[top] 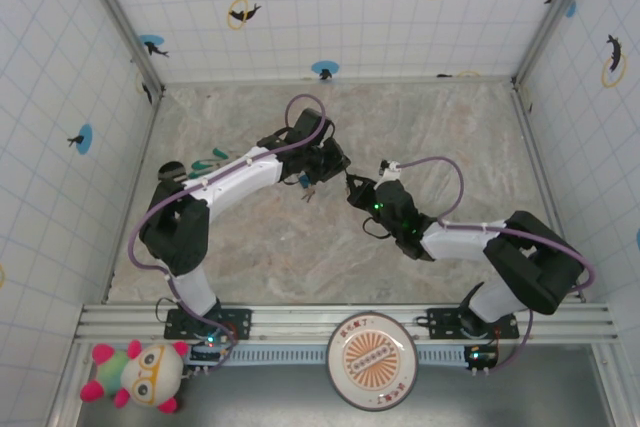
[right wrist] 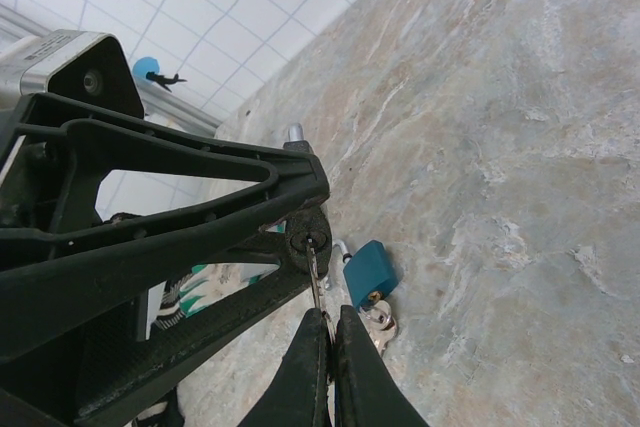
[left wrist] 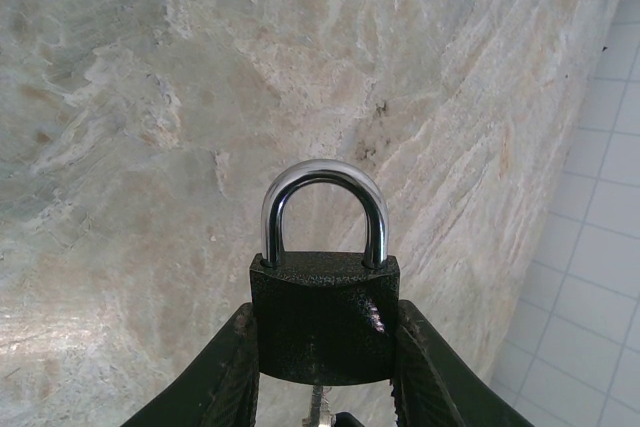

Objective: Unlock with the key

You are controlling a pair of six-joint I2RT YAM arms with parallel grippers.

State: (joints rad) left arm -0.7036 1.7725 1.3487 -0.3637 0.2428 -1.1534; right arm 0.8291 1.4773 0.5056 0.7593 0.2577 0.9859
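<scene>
A black padlock (left wrist: 325, 317) with a shiny closed shackle (left wrist: 325, 182) sits clamped by its sides in my left gripper (left wrist: 325, 347), held above the table. In the right wrist view its underside (right wrist: 308, 237) faces me. The key (right wrist: 316, 272) shows as a thin blade with its tip in the keyhole. My right gripper (right wrist: 326, 322) is shut on the key's rear end, and the head is hidden between the fingers. From above, the left gripper (top: 325, 169) and the right gripper (top: 351, 187) meet at mid-table.
A small blue padlock (right wrist: 368, 272) with a bunch of silvery keys (right wrist: 380, 322) lies on the marble table (right wrist: 520, 147), just beneath the held lock. Teal-green strips (top: 212, 159) lie at the far left. Tiled walls enclose the table.
</scene>
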